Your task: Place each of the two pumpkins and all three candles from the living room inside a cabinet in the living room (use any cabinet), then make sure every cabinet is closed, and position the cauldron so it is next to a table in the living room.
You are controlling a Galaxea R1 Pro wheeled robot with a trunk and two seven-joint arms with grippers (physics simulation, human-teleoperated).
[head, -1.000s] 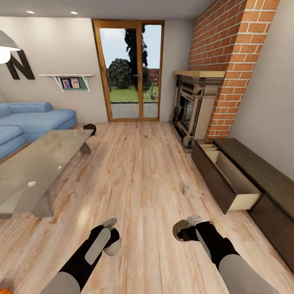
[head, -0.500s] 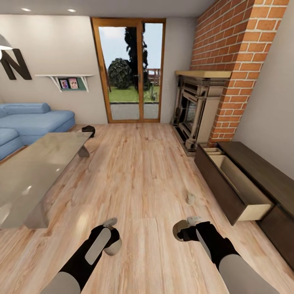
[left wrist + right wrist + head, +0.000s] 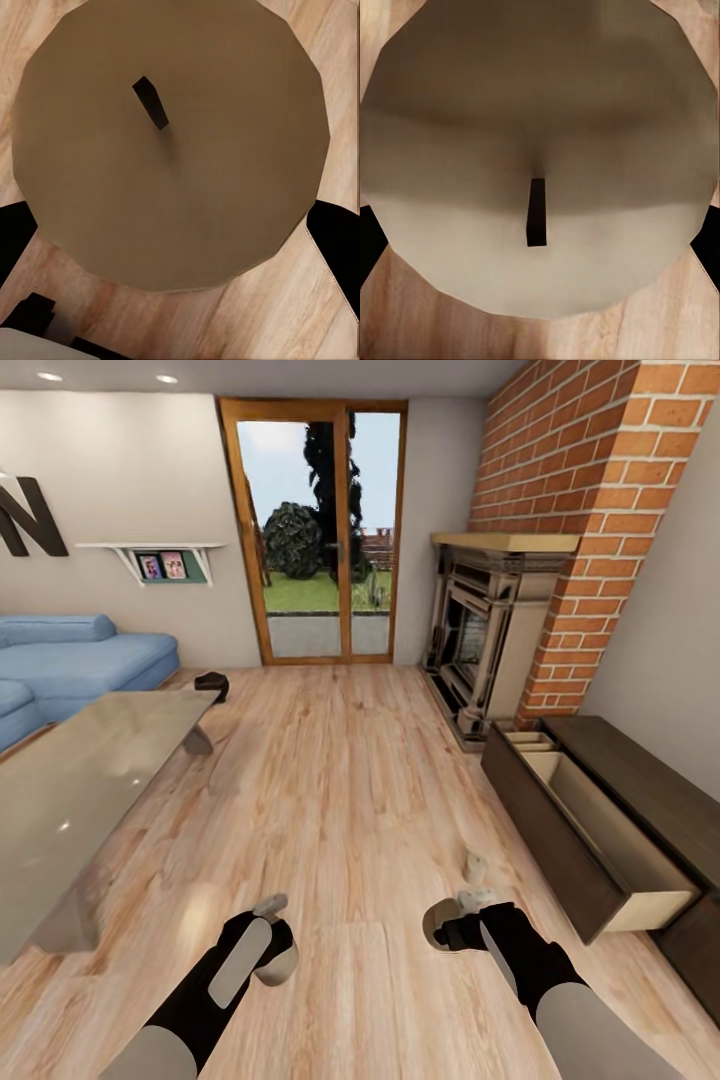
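The left gripper [image 3: 272,940] is clenched on a stubby greyish cylindrical candle [image 3: 169,142] with a short dark wick; the right gripper [image 3: 455,925] grasps another such candle [image 3: 536,157]. A third small grey candle [image 3: 476,867] stands on the pale wood plank floor [image 3: 340,790], just beside the long dark-brown wooden cabinet [image 3: 640,790], whose drawer stands pulled out. The small black cauldron [image 3: 211,684] sits on the floor near the far corner of the glossy glass-topped coffee table [image 3: 70,790].

Bright, even render; daylight through glass door [image 3: 318,530], ceiling spots, glare on glass table [image 3: 80,780]. Wide-angle edge stretch.
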